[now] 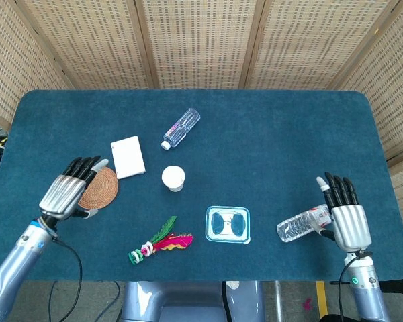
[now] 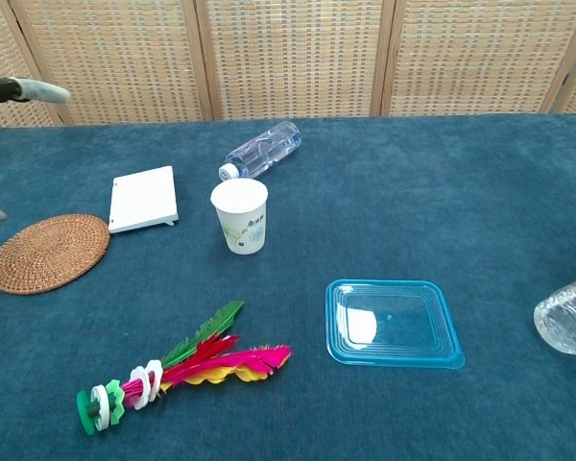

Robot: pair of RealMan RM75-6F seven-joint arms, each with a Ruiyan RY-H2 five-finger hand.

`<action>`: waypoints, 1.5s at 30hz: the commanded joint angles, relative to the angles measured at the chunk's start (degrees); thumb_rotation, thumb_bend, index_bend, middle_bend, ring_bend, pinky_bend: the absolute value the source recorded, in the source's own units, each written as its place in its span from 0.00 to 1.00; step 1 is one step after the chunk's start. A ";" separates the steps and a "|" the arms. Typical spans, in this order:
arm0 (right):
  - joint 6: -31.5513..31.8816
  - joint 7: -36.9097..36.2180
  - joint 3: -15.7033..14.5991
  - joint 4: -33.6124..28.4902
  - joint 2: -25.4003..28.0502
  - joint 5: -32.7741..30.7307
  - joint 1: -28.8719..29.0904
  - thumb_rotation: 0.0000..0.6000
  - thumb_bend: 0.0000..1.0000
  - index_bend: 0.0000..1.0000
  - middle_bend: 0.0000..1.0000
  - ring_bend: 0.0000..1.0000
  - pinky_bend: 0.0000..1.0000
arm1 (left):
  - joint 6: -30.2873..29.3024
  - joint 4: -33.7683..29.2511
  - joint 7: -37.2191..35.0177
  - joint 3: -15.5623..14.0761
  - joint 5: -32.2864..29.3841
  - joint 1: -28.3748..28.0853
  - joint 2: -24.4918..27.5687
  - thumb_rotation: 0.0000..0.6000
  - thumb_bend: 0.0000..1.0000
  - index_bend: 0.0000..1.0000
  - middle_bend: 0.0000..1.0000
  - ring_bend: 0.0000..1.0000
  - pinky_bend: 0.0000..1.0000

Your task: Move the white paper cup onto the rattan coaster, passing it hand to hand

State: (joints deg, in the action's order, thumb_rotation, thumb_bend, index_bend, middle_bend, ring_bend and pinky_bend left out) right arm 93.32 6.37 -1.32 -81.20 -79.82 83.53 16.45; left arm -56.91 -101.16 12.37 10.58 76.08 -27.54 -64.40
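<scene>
The white paper cup (image 1: 173, 178) (image 2: 240, 216) stands upright near the table's middle, with no hand touching it. Left of it lies the round rattan coaster (image 1: 101, 189) (image 2: 48, 252). My left hand (image 1: 70, 189) hovers over the coaster's left part, fingers straight and apart, holding nothing; only its fingertips (image 2: 34, 90) show at the chest view's left edge. My right hand (image 1: 347, 217) is at the table's front right, fingers extended, empty, beside a lying clear bottle (image 1: 299, 225) (image 2: 566, 314).
A white box (image 1: 127, 157) lies beside the coaster. Another clear bottle (image 1: 181, 127) lies behind the cup. A blue plastic lid (image 1: 228, 224) and a feather shuttlecock (image 1: 160, 243) lie in front of it. Rattan screens stand behind the table.
</scene>
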 commanded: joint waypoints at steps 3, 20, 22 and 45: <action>-0.92 -0.69 0.87 0.37 0.09 0.17 -0.54 1.00 0.08 0.00 0.00 0.00 0.00 | 11.16 1.84 8.41 4.09 -13.58 -11.08 -1.64 1.00 0.11 0.00 0.00 0.00 0.00; -4.33 -4.76 3.99 2.64 0.45 -1.10 -2.01 1.00 0.08 0.00 0.00 0.00 0.00 | 17.98 11.10 27.00 -0.27 -42.84 -35.32 -11.34 1.00 0.11 0.00 0.00 0.00 0.00; -4.54 -5.48 4.38 2.90 0.54 -1.19 -2.21 1.00 0.08 0.00 0.00 0.00 0.00 | 17.85 12.07 28.66 -1.23 -46.02 -37.84 -12.60 1.00 0.12 0.00 0.00 0.00 0.00; -6.05 -10.10 7.25 4.86 1.02 -1.00 -3.89 1.00 0.08 0.00 0.00 0.00 0.00 | 17.98 19.68 34.55 -9.93 -62.26 -51.95 -20.84 1.00 0.17 0.00 0.00 0.00 0.00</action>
State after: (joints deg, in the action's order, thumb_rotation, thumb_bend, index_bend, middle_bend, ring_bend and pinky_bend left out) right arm 87.28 -3.71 5.91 -76.35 -78.80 82.52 12.58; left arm -39.03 -81.65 47.02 0.81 14.02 -79.32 -85.13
